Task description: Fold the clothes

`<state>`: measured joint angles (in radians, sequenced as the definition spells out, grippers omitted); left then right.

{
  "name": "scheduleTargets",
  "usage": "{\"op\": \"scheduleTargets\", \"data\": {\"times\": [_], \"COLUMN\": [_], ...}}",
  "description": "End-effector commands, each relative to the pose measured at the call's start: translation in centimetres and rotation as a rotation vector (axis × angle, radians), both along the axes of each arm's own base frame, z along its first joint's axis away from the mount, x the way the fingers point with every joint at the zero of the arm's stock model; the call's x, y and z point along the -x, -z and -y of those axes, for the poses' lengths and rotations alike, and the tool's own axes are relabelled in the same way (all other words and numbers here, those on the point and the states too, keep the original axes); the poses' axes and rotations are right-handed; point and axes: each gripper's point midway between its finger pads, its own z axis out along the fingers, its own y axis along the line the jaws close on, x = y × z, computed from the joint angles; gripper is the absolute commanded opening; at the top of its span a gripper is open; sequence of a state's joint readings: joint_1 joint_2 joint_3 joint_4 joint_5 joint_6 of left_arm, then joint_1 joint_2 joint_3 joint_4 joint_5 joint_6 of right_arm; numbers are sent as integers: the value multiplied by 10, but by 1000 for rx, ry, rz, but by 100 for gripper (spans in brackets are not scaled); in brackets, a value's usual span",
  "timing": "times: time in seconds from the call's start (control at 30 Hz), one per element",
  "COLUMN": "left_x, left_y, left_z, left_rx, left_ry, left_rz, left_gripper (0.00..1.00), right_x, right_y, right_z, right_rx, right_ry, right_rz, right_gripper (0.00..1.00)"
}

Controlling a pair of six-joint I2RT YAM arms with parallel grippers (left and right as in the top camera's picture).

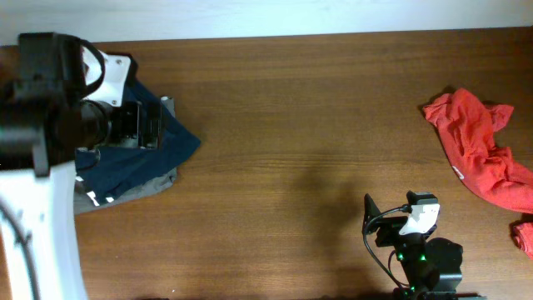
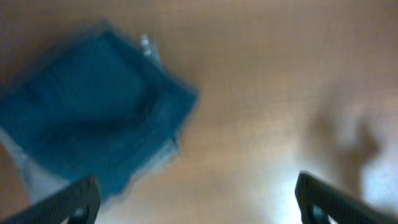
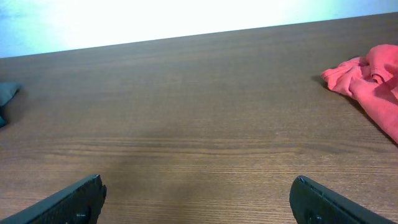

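A folded dark blue garment (image 1: 141, 154) lies on a grey garment (image 1: 154, 185) at the table's left side; it shows blurred in the left wrist view (image 2: 93, 124). A crumpled red garment (image 1: 479, 146) lies at the right edge and shows at the right of the right wrist view (image 3: 373, 78). My left gripper (image 2: 198, 202) is open and empty, held above the blue garment (image 1: 150, 125). My right gripper (image 3: 198, 202) is open and empty, low over bare wood near the front edge (image 1: 416, 221).
A small red piece (image 1: 523, 236) lies at the right edge below the red garment. The brown wooden table (image 1: 308, 125) stretches between the two piles. A white wall runs along the far edge.
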<state>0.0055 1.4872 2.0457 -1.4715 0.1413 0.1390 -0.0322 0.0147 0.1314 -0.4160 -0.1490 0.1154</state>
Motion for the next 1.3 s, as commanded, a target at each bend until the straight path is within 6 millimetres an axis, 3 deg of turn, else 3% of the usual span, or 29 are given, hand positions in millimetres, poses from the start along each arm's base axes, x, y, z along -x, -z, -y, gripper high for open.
{"op": "scheduleTargets", "data": {"times": [0.0, 0.1, 0.23, 0.63, 0.8, 0.93, 1.27], "left_x": [13, 16, 29, 86, 105, 109, 98], "left_y": [-42, -55, -34, 89, 129, 157, 197], "left_z": [4, 8, 5, 2, 1, 1, 2], "left_rx": [-60, -74, -84, -86, -85, -84, -82], "left_ry": [41, 65, 47, 40, 39, 39, 39], "left_rz": [235, 406, 500, 642, 670, 678, 717], "left_gripper": [99, 99, 99, 99, 99, 99, 99], "right_x": [0, 0, 0, 0, 0, 0, 0], "right_y": [2, 2, 2, 2, 2, 2, 2], "right_z": [0, 0, 0, 0, 0, 0, 0], "right_rx": [0, 0, 0, 0, 0, 0, 0], "right_ry": [-2, -2, -2, -2, -2, -2, -2], "right_rz": [4, 4, 4, 4, 4, 4, 4], "right_gripper": [99, 99, 99, 99, 99, 99, 99]}}
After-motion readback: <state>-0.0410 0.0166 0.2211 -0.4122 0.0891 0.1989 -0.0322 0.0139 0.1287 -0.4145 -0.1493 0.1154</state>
